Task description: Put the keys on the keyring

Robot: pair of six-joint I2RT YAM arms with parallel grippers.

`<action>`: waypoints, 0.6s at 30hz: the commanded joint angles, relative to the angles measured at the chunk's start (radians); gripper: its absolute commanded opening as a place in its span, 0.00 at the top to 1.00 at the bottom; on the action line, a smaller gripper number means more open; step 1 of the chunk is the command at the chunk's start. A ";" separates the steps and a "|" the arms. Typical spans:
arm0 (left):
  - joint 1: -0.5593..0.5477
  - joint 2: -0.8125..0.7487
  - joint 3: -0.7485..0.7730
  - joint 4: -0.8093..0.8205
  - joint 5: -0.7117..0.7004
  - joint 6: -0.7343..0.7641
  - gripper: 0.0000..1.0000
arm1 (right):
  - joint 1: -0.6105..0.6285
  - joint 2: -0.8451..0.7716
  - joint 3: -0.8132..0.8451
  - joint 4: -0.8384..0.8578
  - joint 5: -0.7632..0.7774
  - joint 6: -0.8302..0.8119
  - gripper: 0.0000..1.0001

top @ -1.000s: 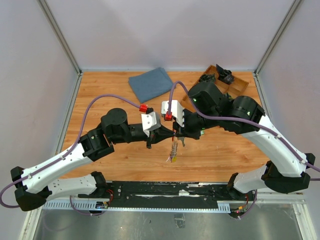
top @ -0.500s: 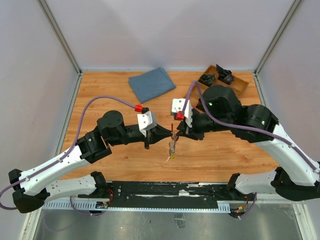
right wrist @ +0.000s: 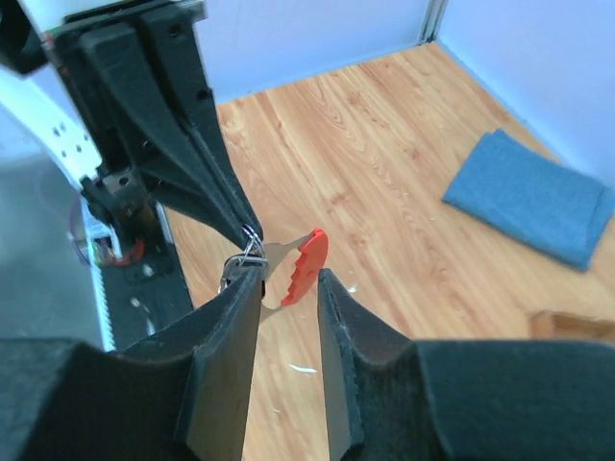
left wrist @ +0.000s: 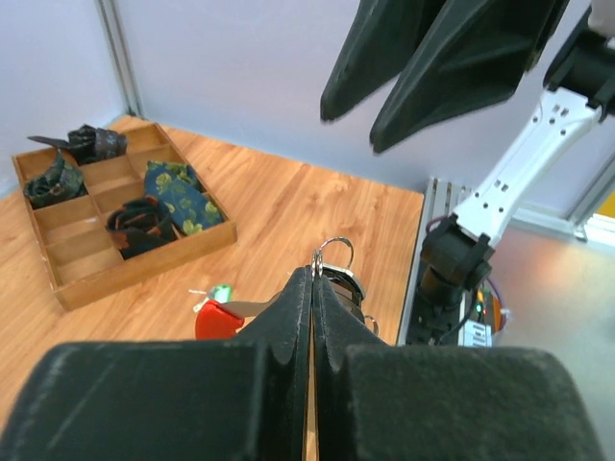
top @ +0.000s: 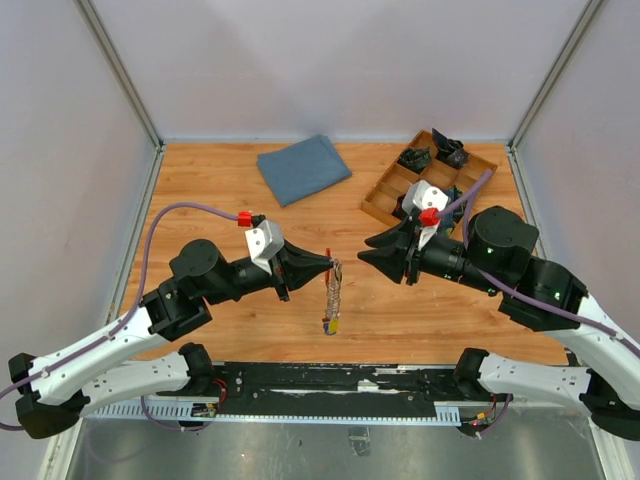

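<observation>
bright even light, soft shadows, sharp top view, wrist foregrounds blurred

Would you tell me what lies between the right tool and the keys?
Only bare table, as the top view shows; the right tool is apart from the keys.

- No text, label, brand, number or sign can be read in any of the views.
</observation>
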 commanded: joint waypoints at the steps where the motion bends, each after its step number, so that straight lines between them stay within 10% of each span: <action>1: -0.008 -0.023 -0.001 0.103 -0.081 -0.047 0.99 | 0.016 -0.032 -0.084 0.223 0.114 0.367 0.69; 18: -0.008 -0.003 0.023 0.081 -0.154 -0.039 1.00 | 0.016 0.032 -0.127 0.236 0.135 0.635 0.75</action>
